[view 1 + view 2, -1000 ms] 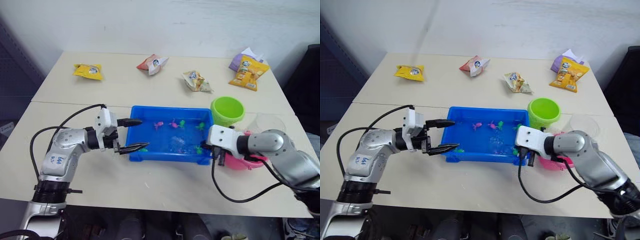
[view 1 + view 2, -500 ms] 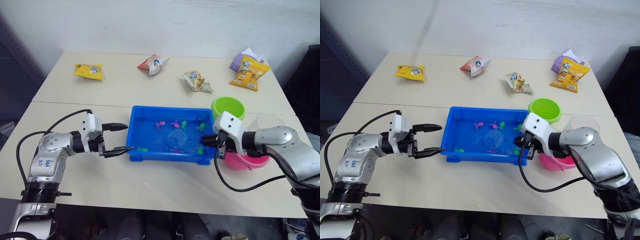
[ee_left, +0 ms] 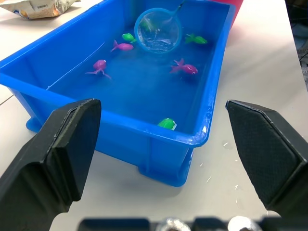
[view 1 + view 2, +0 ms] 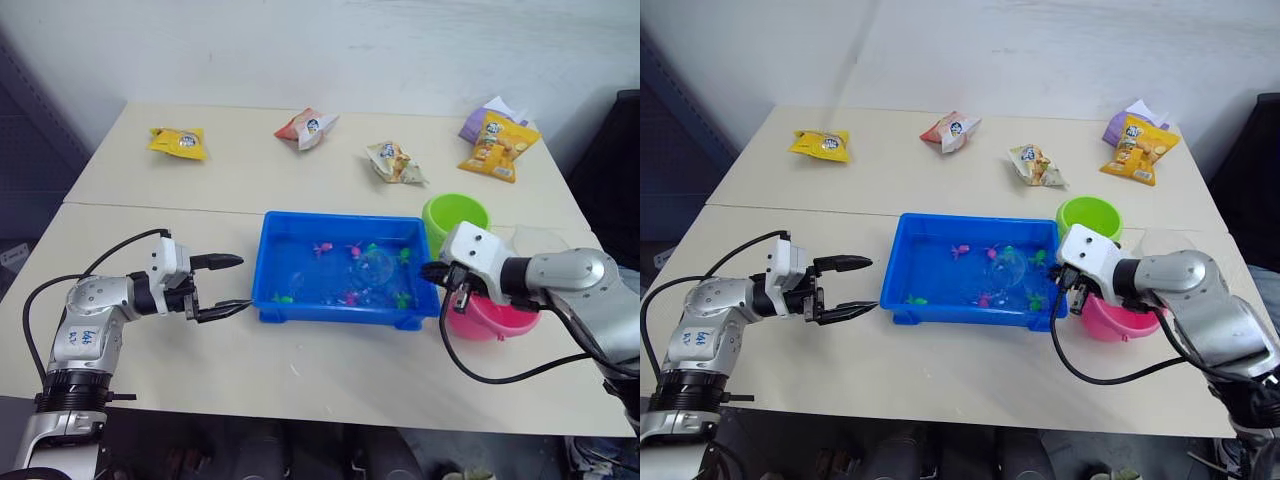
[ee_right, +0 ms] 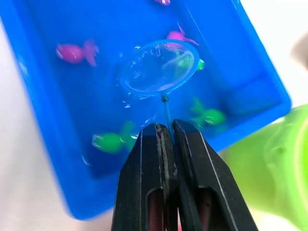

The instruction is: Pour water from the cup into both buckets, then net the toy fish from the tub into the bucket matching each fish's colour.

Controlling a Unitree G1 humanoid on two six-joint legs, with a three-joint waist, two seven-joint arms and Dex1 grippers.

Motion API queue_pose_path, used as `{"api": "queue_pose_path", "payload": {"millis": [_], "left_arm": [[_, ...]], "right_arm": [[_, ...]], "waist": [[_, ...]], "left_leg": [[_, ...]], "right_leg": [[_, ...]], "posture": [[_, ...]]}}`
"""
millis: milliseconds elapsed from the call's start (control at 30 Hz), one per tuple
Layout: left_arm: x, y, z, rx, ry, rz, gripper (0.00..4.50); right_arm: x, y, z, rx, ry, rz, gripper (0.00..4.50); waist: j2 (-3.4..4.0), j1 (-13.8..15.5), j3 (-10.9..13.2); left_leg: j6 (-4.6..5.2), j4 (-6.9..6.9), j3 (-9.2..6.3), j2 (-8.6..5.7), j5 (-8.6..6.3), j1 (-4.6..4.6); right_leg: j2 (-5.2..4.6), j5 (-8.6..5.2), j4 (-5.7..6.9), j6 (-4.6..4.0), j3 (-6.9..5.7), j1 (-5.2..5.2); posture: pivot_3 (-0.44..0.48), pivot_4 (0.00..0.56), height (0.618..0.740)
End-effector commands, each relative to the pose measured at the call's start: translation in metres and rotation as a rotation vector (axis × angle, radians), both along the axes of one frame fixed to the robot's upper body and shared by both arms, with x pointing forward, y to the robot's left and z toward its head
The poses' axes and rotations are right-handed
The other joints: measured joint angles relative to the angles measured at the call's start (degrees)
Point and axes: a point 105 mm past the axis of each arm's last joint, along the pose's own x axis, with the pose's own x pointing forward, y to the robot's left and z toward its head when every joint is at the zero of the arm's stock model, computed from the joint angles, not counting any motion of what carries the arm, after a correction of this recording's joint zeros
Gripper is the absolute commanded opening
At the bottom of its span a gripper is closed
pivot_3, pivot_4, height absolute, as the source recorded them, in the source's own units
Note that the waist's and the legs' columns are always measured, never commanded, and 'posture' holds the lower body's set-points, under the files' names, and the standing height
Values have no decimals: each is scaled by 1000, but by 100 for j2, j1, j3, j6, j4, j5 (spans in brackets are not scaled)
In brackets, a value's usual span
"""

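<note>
The net (image 5: 159, 67) is held by its thin handle, our right gripper (image 5: 166, 139) pinching it; the hoop sits ahead of the fingertips, over the water in the tub (image 4: 268, 262), among pink and green toy fish (image 3: 185, 68). Just behind that gripper sit the pink bucket (image 4: 495, 318) and green bucket (image 4: 455, 214). Our left gripper (image 4: 225, 286) hovers spread, empty, just outside the tub's near end.

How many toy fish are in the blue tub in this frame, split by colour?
Green fish: 4
Pink fish: 3
Total: 7
</note>
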Motion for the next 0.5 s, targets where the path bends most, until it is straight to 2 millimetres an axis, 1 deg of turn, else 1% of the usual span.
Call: {"api": "queue_pose_path", "payload": {"millis": [33, 133, 300, 433, 500], "left_arm": [[1, 1, 6, 5, -34, 0, 4459], [2, 0, 5, 4, -35, 0, 4459], [3, 0, 5, 1, -40, 2, 4459], [3, 1, 5, -1, -45, 5, 4459], [4, 1, 5, -2, -46, 6, 4459]], "right_arm": [[1, 1, 1, -88, -54, 67, 0], [-6, 11, -4, -65, -3, 136, 0], [-12, 20, -9, -43, 53, 188, 0], [-11, 31, -5, 90, 108, 167, 0], [-10, 33, -5, 161, 141, 141, 0]], "waist": [[0, 4, 0], [0, 7, 0], [0, 4, 0], [0, 5, 0], [0, 9, 0]], "left_leg": [[0, 0, 1, 0, 0, 0], [-1, 2, 2, 0, 1, -1], [-1, 5, 1, 1, 0, -1], [-1, 7, 0, 1, 1, -1], [-1, 8, 0, 1, 1, -1]], "right_leg": [[0, 0, 3, 0, 0, -1], [0, 0, 6, 0, 0, -2], [0, 0, 8, 0, -1, -1], [1, 0, 9, 0, -1, -1], [0, 0, 11, 0, -2, 0]], "posture": [[0, 150, 738], [0, 150, 738], [0, 150, 738], [0, 150, 738], [0, 150, 738]]}}
